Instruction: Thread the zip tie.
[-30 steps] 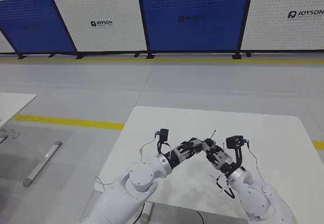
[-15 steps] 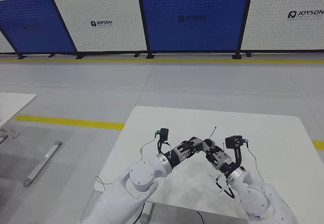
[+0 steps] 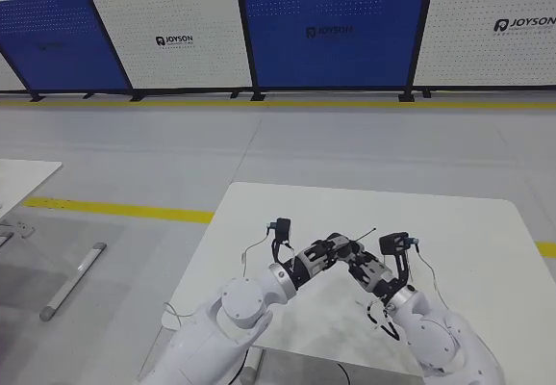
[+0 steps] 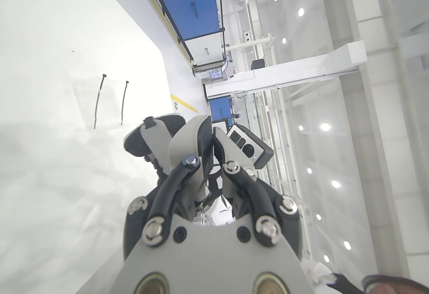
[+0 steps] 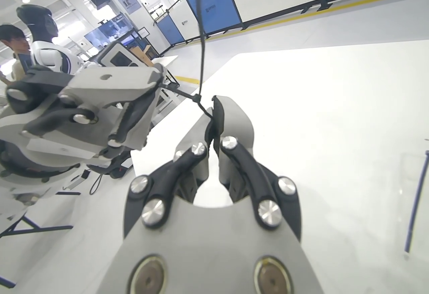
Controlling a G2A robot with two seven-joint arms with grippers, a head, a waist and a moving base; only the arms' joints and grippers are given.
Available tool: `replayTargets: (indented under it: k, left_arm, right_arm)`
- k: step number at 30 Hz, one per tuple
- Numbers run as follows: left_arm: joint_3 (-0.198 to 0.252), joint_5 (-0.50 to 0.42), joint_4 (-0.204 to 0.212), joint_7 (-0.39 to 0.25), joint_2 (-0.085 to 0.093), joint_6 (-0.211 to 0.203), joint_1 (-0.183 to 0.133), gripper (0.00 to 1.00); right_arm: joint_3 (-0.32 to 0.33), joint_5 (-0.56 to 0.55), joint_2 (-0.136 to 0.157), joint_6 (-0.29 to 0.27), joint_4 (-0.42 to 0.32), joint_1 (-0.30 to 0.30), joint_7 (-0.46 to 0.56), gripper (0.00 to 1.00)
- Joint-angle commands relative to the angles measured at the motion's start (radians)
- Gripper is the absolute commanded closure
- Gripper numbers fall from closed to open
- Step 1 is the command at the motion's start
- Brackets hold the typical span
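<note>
Right wrist view | right fingers [image 5: 234,118] closed on zip tie [image 5: 202,51] | left fingers [image 4: 191,138] pinch its end

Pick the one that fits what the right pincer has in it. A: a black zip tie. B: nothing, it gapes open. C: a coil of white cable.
A: the right pincer is shut on the zip tie, whose black strap rises up from between its tips.

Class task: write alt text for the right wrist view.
The right gripper is shut on a black zip tie that rises from it. The left gripper grips the tie from the side, above a white table.
</note>
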Motion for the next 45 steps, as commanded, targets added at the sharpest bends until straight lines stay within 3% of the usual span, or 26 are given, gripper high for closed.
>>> replayTargets:
  k: [1, 24, 31, 32, 33, 37, 45]
  left_arm:
    - [0.0, -0.001, -0.002, -0.002, 0.0, -0.003, 0.0, 1.0]
    - [-0.017, 0.009, -0.092, -0.032, 0.006, -0.035, 0.044, 1.0]
    - [-0.022, 0.023, -0.096, -0.017, 0.007, -0.034, 0.051, 1.0]
    - [-0.022, 0.031, -0.093, -0.006, 0.007, -0.033, 0.049, 1.0]
    - [-0.02, 0.036, -0.089, 0.0, 0.006, -0.034, 0.048, 1.0]
    - [-0.026, 0.04, -0.07, 0.025, 0.005, -0.039, 0.045, 1.0]
    - [-0.092, -0.009, -0.058, 0.045, 0.011, -0.052, 0.07, 1.0]
  right_arm:
    - [-0.002, -0.001, 0.0, 0.0, 0.002, 0.001, 0.001, 1.0]
    - [-0.021, -0.027, 0.005, 0.021, 0.026, 0.014, 0.008, 1.0]
    - [-0.023, -0.011, 0.005, 0.023, 0.028, 0.014, -0.002, 1.0]
    - [-0.021, -0.006, 0.005, 0.025, 0.028, 0.013, -0.004, 0.59]
    - [-0.017, 0.0, 0.005, 0.029, 0.027, 0.012, -0.008, 0.0]
    - [0.015, 0.025, 0.009, 0.044, 0.015, -0.004, -0.042, 0.0]
    - [0.135, 0.115, 0.023, 0.042, -0.044, -0.087, -0.156, 0.0]
